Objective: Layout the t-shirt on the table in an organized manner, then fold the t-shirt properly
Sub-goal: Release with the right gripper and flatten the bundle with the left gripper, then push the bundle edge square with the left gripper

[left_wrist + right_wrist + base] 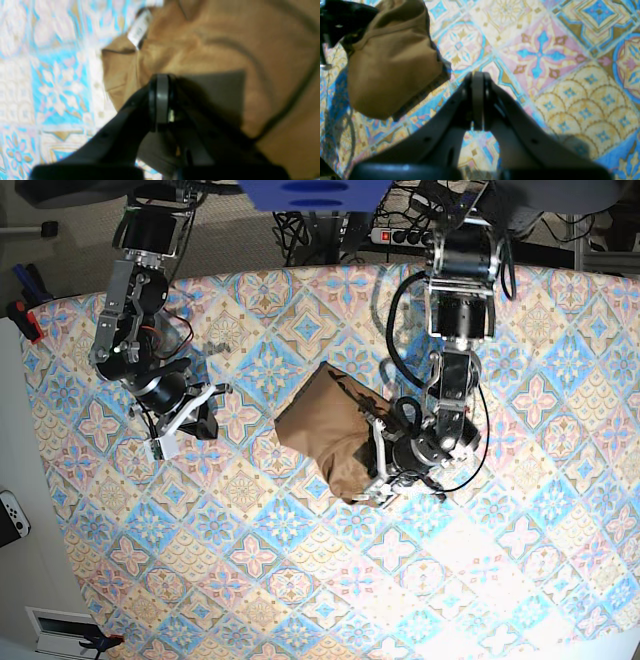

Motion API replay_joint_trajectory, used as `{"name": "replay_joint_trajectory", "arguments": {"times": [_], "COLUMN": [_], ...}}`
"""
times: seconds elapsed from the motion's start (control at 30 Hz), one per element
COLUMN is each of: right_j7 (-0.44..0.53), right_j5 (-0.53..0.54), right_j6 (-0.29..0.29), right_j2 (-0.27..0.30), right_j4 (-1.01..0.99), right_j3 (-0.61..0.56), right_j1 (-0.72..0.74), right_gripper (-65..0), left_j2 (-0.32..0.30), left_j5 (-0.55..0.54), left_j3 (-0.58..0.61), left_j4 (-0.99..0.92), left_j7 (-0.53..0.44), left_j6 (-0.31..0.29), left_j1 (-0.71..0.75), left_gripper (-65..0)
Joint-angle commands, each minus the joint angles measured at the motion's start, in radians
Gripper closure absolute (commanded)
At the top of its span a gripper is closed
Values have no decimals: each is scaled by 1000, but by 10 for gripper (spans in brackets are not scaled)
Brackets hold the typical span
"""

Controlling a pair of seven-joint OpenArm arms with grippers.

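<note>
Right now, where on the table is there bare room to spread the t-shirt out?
The table is bare along the whole near side below the bunched t-shirt, and between the t-shirt and the right pincer. It is crowded where the left pincer sits at the shirt's edge. The far strip is narrow, bordered by both arm bases.

A robotics lab setup: two arms bolted beside a surface (300, 580) draped in patterned cloth, with a power strip (405, 235) and tangled cables (310, 225) behind.
</note>
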Motion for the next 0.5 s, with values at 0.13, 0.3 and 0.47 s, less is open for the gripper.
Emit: {"name": "replay_joint_trajectory", "arguments": {"times": [0.13, 0.3, 0.47], "right_j7": [25, 25, 25], "right_j5": [17, 17, 17], "right_j6": [3, 3, 3], "right_j2": [7, 7, 7], "right_j4": [18, 12, 9], "right_j3": [3, 3, 3], "right_j1": [15, 16, 21], "right_gripper": [0, 0, 0], "left_j2": [39, 10, -4], "left_j5": [-1, -8, -8], "left_j3": [-66, -75, -135], "left_j4": [197, 366, 511], "left_j7": [13, 152, 228], "left_j6": [7, 7, 7], "left_j1": [43, 126, 249], "left_gripper": [0, 0, 0]}}
